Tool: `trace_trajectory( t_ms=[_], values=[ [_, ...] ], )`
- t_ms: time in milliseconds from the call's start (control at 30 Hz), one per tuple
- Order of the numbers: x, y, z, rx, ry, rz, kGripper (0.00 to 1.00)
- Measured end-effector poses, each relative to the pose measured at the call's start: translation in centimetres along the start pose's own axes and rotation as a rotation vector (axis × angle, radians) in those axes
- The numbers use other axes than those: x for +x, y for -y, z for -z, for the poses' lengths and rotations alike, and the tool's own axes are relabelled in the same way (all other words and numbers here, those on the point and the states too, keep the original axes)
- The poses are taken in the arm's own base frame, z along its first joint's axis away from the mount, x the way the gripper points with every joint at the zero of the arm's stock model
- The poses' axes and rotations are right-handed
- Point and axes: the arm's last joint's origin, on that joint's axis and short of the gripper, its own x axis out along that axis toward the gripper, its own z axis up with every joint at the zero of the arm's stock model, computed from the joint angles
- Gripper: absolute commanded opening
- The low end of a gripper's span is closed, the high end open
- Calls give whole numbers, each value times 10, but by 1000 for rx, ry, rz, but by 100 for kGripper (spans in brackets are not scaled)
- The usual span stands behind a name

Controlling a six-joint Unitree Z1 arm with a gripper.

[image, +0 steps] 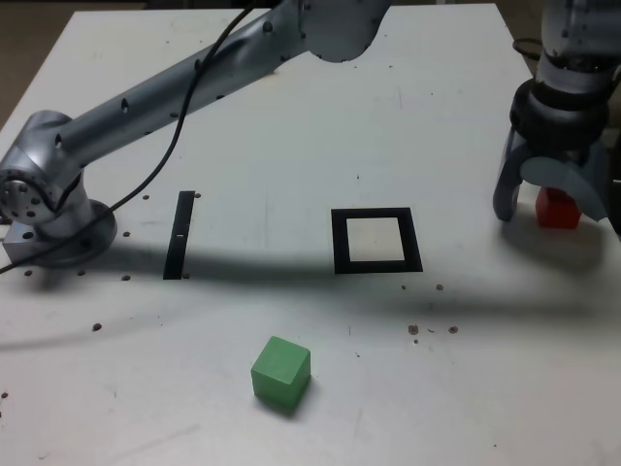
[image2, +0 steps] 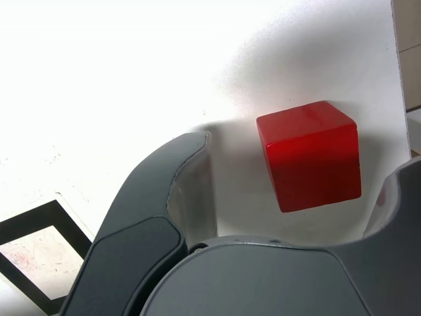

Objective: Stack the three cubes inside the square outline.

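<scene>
bare table (image: 291, 126) all round, green cube (image: 281, 373) standing alone

I see red cube (image2: 309, 155): smooth, slight sheen, plastic-like | green cube (image: 281, 372): matt, plain faces | table (image: 291, 136): white, matt, speckled with dark specks | square outline (image: 375, 240): flat matt black, pale centre | arm (image: 175, 92): brushed silver metal | gripper (image: 549, 202): my view shows smooth dark grey plastic, dull sheen

white table (image: 291, 146) bearing red cube (image: 557, 208), green cube (image: 280, 373), square outline (image: 375, 240).
</scene>
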Motion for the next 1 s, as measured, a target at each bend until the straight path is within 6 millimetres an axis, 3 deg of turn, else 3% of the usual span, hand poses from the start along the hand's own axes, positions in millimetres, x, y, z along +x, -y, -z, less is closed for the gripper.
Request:
trace_trajectory(
  t_ms=[833, 1000],
  values=[
    [3, 1, -1, 1, 5, 16, 84],
    [5, -2, 0, 3, 0, 23, 78]
  ],
)
